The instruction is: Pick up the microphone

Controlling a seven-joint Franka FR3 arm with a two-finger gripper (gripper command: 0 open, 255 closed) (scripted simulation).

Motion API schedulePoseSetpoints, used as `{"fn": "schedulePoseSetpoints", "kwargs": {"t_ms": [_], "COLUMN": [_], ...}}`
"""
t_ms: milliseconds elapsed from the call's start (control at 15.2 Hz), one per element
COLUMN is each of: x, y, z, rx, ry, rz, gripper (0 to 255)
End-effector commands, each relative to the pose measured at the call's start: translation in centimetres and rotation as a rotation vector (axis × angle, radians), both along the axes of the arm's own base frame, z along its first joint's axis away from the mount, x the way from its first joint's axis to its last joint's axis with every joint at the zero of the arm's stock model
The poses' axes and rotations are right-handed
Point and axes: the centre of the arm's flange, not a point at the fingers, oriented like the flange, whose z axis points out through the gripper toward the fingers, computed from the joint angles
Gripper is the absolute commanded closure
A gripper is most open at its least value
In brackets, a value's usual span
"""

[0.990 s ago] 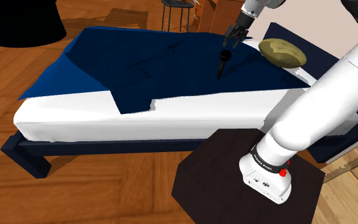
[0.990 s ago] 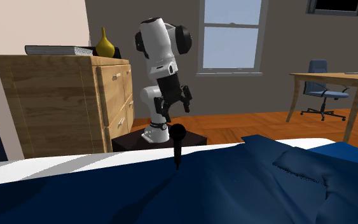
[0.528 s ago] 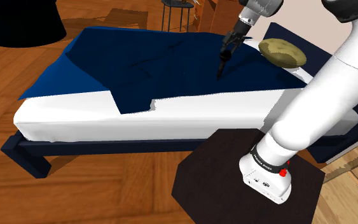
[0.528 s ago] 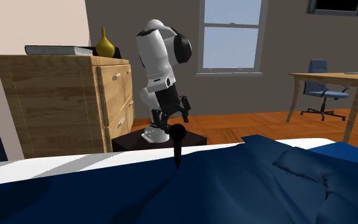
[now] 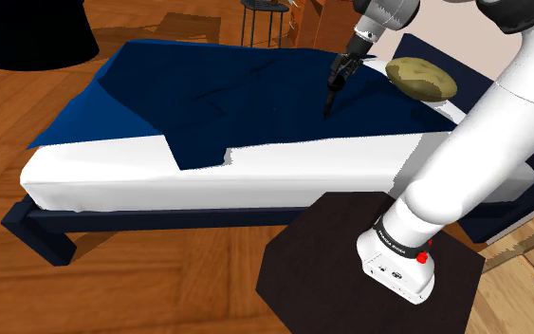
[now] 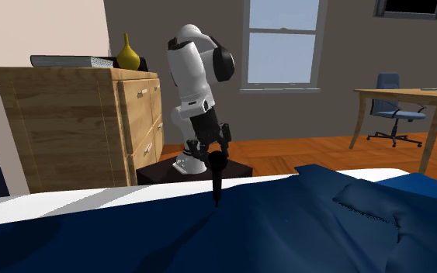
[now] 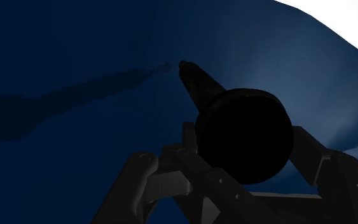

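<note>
Here, in the shoulder view, the slim black microphone (image 5: 329, 100) stands on end on the navy bed cover (image 5: 236, 95), upper right of centre, with the all-black gripper (image 5: 337, 74) at its head. Second exterior view: it stands upright mid-frame; a yellow vase (image 6: 128, 51) (contents unseen) tops the wooden dresser (image 6: 77, 124). Wrist view: jaws spread, flanking the round head.

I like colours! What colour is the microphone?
The microphone is black, clearest in the second exterior view.
</note>
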Motion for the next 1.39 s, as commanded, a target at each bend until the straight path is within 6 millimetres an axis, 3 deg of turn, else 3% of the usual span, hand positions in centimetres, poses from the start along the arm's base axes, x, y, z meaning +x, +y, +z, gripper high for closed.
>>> {"fn": "schedulePoseSetpoints", "kwargs": {"t_ms": [0,264,1320], "x": [0.0,-0.1,-0.1], "y": [0.0,-0.1,-0.1], "z": [0.0,0.0,8.0], "rx": [0.000,0.000,0.000], "ry": [0.001,0.001,0.001], "rz": [-0.001,-0.001,-0.001], "gripper": [255,255,255]}}
